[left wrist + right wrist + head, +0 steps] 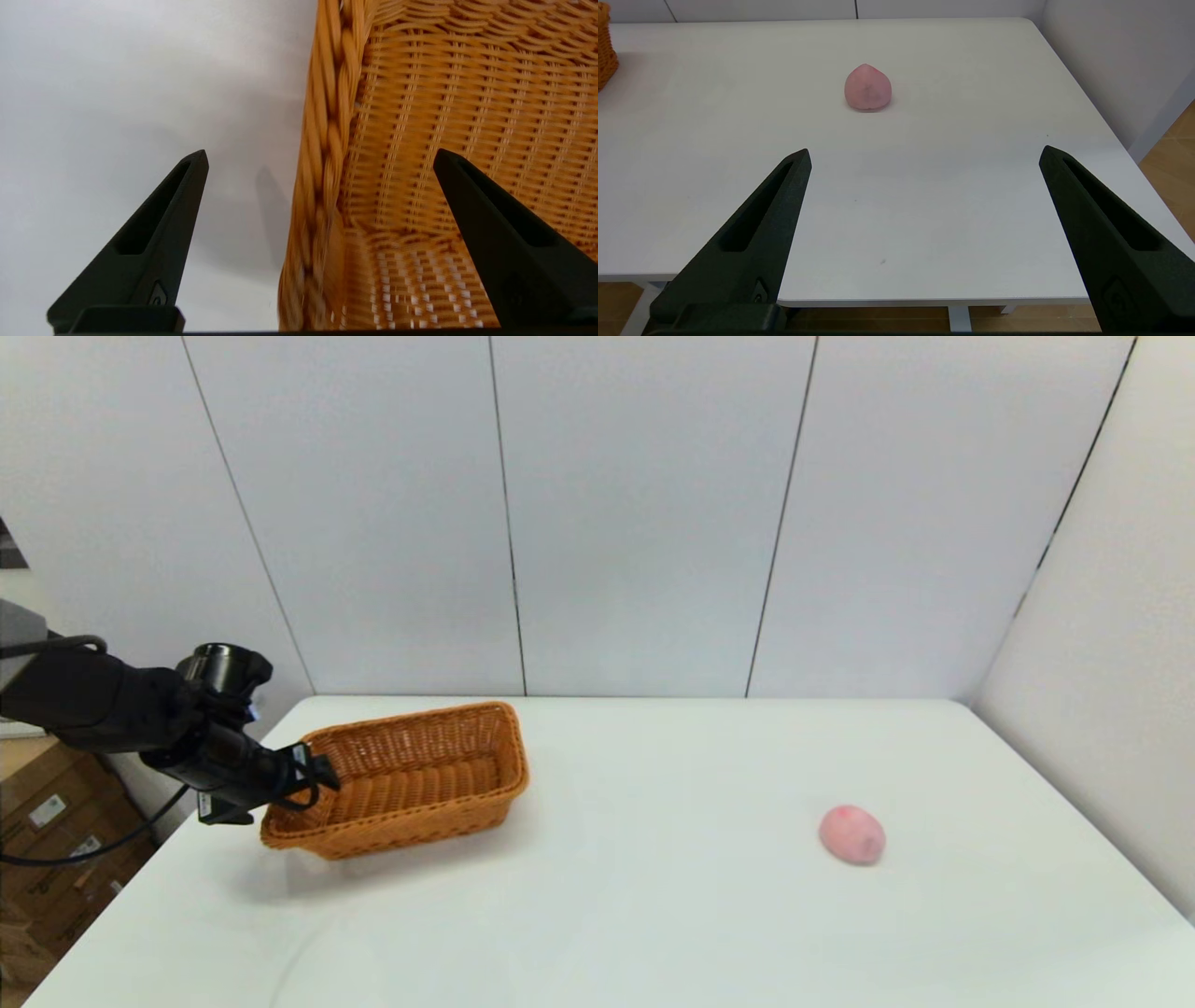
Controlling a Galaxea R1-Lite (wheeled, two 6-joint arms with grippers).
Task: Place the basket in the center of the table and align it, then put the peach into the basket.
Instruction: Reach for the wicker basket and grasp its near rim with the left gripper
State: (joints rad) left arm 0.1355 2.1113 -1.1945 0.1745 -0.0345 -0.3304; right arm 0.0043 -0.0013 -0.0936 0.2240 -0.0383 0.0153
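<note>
The orange-brown wicker basket (420, 775) sits at the table's (653, 915) far left, turned at an angle to the edges. My left gripper (313, 784) is at its left end. In the left wrist view the left gripper (320, 154) is open and straddles the braided rim (327, 140), one finger inside the basket (467, 93) and one outside. The pink peach (851, 834) lies on the right side of the table, far from the basket. In the right wrist view the right gripper (925, 150) is open and empty at the table's near edge, with the peach (867, 87) ahead of it.
White wall panels close the back and the right side of the table. Cardboard boxes (47, 840) stand on the floor beyond the left edge. The basket's corner (605, 46) shows at the edge of the right wrist view.
</note>
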